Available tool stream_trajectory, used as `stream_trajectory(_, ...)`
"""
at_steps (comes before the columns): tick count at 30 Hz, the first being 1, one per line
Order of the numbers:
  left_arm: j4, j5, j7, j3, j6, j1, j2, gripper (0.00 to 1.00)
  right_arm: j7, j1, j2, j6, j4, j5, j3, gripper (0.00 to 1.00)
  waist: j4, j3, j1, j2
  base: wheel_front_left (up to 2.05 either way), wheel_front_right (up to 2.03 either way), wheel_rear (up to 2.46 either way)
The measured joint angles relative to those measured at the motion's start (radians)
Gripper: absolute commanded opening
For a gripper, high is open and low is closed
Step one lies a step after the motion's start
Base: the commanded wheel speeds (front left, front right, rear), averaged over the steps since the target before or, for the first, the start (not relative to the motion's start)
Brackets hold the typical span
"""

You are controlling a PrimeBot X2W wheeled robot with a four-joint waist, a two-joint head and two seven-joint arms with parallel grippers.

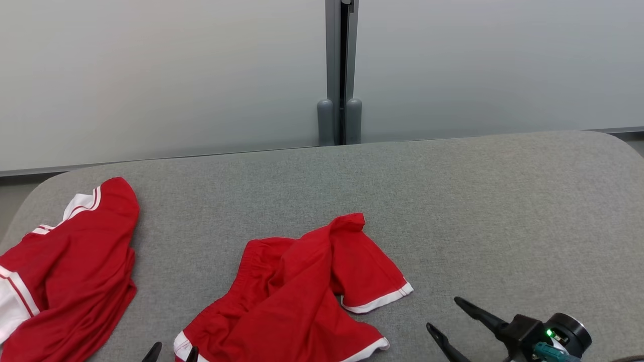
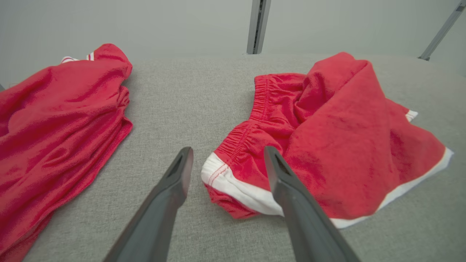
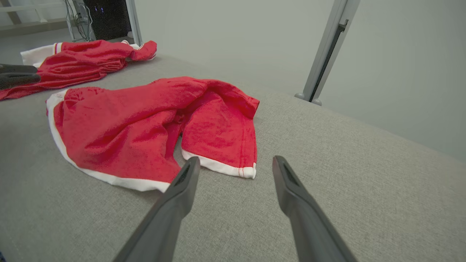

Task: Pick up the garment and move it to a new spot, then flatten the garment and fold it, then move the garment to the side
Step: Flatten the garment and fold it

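**Both grippers spread wide and empty, shorts crumpled at lower middle**

You have the red shorts (image 1: 302, 296) lying crumpled on the grey padded table (image 1: 478, 201), in the lower middle of the head view. Their white-trimmed leg hems lie toward the lower right and bottom of the heap, and the elastic waistband is on its upper left. A second red garment (image 1: 65, 266) with white stripes lies at the left edge of that frame, well apart from the shorts, with bare table between them.

Your left gripper (image 1: 172, 353) shows just two fingertips at the bottom edge, lower left, by the shorts' white-edged corner. In the left wrist view its jaws stand wide apart, with that white corner between them in the frame. You cannot tell whether either finger touches the cloth, and nothing is gripped.

Your right gripper (image 1: 443, 312) sits at the lower right of the head view, to the right of the shorts and apart from them. Its fingers are spread wide and hold nothing. In the right wrist view the nearest white hem lies just beyond its fingertips. A grey post (image 1: 340, 70) stands behind the table at top centre.
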State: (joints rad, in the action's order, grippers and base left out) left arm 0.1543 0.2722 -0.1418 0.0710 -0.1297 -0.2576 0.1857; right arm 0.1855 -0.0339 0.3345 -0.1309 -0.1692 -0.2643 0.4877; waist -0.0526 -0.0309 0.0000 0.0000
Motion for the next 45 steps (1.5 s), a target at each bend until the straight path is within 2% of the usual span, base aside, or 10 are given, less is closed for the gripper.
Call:
stream_trajectory(3,-0.028,0.045,0.134,0.036,0.0,0.005,0.021,1.0,-0.115,-0.042,0.11,0.0,0.018,-0.079,0.154,1.0,0.007,0.004,0.0,0.0,0.0,0.0,0.0)
stream_trajectory(7,-0.044,0.073,0.215,0.047,0.0,0.012,0.049,1.0,-0.18,-0.081,0.146,0.0,0.02,-0.146,0.276,1.0,0.011,0.023,0.0,0.0,0.0,0.0,0.0)
stream_trajectory(27,-0.089,0.157,0.331,0.102,0.0,0.108,0.09,1.0,-0.074,-0.29,0.041,0.0,-0.156,-0.196,0.472,1.0,0.05,0.172,0.0,0.0,0.0,0.0,0.0)
stream_trajectory(28,-0.086,0.163,0.331,0.104,0.0,0.11,0.09,1.0,-0.068,-0.295,0.04,0.0,-0.162,-0.201,0.477,0.98,0.051,0.175,0.0,0.0,0.0,0.0,0.0)
stream_trajectory(29,-0.082,0.17,0.335,0.11,0.0,0.113,0.093,1.0,-0.062,-0.3,0.04,0.0,-0.168,-0.203,0.483,0.82,0.051,0.178,0.0,0.0,0.0,0.0,0.0)
stream_trajectory(30,-0.078,0.177,0.335,0.116,0.0,0.115,0.094,0.55,-0.058,-0.306,0.04,0.0,-0.17,-0.204,0.492,0.31,0.051,0.181,0.0,0.0,0.0,0.0,0.0)
stream_trajectory(31,-0.074,0.181,0.336,0.119,0.0,0.117,0.095,0.0,-0.051,-0.311,0.037,0.0,-0.17,-0.215,0.5,0.0,0.051,0.182,0.0,0.0,0.0,0.0,0.0)
stream_trajectory(35,-0.09,0.243,0.351,0.165,0.0,0.119,0.106,0.0,-0.015,-0.325,0.03,0.0,-0.157,-0.295,0.509,0.0,0.042,0.183,0.0,0.0,0.0,0.0,0.0)
stream_trajectory(38,-0.172,0.322,0.339,0.156,0.0,0.119,0.104,0.0,0.021,-0.337,0.045,0.0,-0.094,-0.382,0.469,0.0,0.03,0.183,0.0,0.0,0.0,0.0,0.0)
stream_trajectory(45,-0.494,0.475,0.392,0.118,0.006,0.139,0.106,0.0,0.041,-0.38,0.215,0.0,0.144,-0.492,0.309,0.0,-0.017,0.188,0.0,0.0,0.0,0.0,0.0)
